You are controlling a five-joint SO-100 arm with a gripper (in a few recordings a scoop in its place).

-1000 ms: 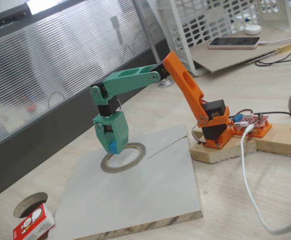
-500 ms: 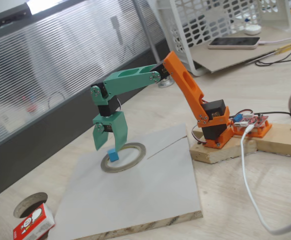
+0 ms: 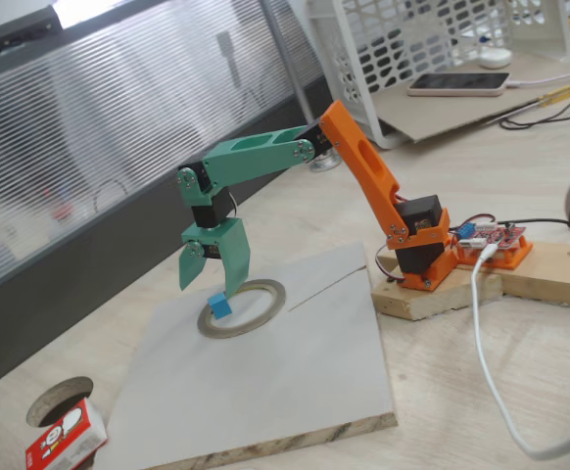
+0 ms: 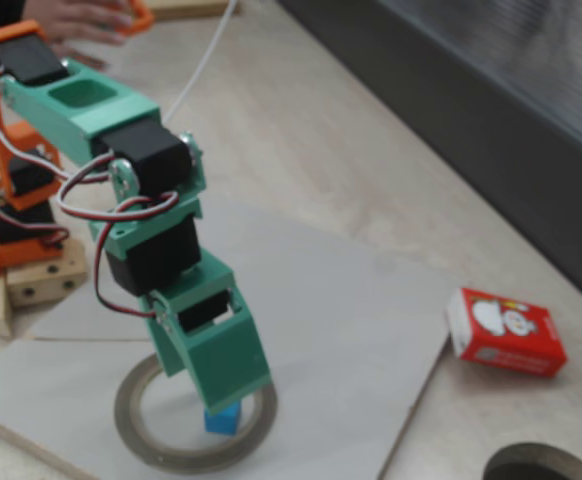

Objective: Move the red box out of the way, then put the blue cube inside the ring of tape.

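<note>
Both fixed views: gripper (image 3: 207,277) fingers spread just above blue cube (image 3: 220,305), which sits inside ring of tape (image 3: 243,309), so looks released there. Red box (image 4: 506,332) lies well apart on tabletop (image 4: 301,120), near round hole (image 4: 541,465), clear of the board (image 3: 265,382).

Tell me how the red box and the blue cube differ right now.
The red box is far bigger than the blue cube. The box is red with a white cartoon face; the cube is plain blue. The box lies off the grey board; the cube sits inside the ring of tape. Neither is gripped.
</note>
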